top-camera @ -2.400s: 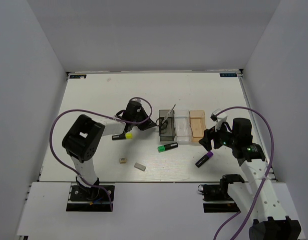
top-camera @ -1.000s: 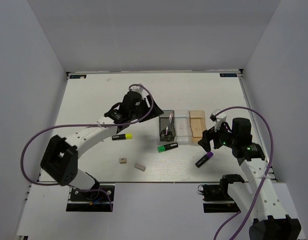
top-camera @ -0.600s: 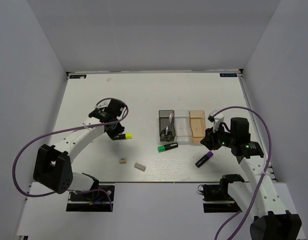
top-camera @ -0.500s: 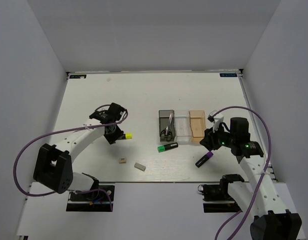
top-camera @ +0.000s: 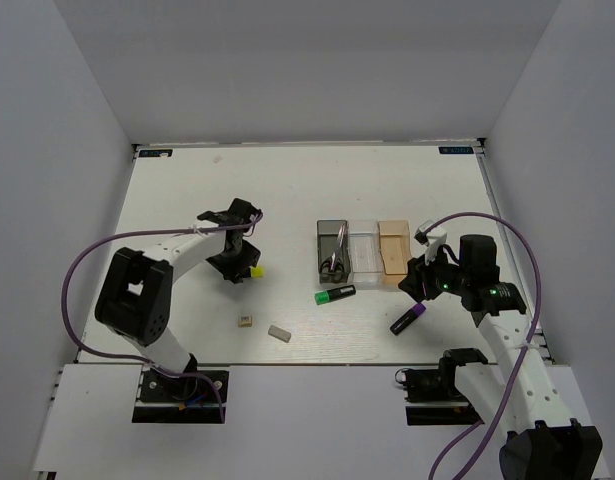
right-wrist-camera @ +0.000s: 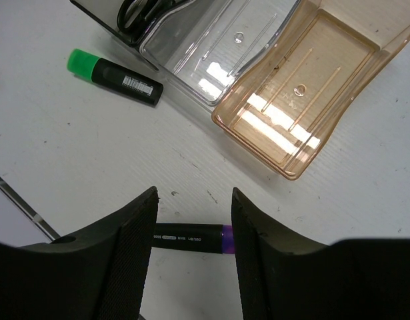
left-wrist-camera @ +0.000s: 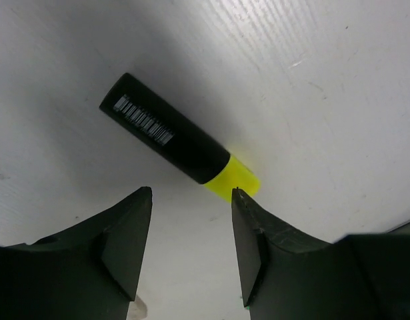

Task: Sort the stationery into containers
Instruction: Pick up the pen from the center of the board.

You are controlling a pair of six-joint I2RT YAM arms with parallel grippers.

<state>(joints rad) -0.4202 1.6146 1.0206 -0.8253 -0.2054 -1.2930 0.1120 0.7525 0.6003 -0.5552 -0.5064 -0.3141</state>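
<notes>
Our left gripper (left-wrist-camera: 191, 193) has its two fingers apart and holds nothing. Just past its tips lies the yellow highlighter (left-wrist-camera: 168, 143), flat and slanted on the white table (top-camera: 287, 190), not yet between the fingers. A moment ago this arm was over by the bins, and it has swung back to here. The scissors (top-camera: 332, 262) now sit inside the dark grey bin (top-camera: 332, 232). So we think that job is done and the yellow highlighter comes next.

Our right gripper (right-wrist-camera: 191, 193) is apart and empty too, and it has hardly moved. The purple highlighter (right-wrist-camera: 191, 238) lies flat under its tips, near the tan-orange bin (right-wrist-camera: 305, 87). That bin and the clear bin (right-wrist-camera: 211, 47) beside it look empty.

The yellow highlighter is short, with a black body, a white barcode sticker and a bright yellow end. The green highlighter (right-wrist-camera: 115, 73) lies near the dark bin. The beige eraser (top-camera: 245, 321) and grey eraser (top-camera: 278, 333) wait nearer the arms.
</notes>
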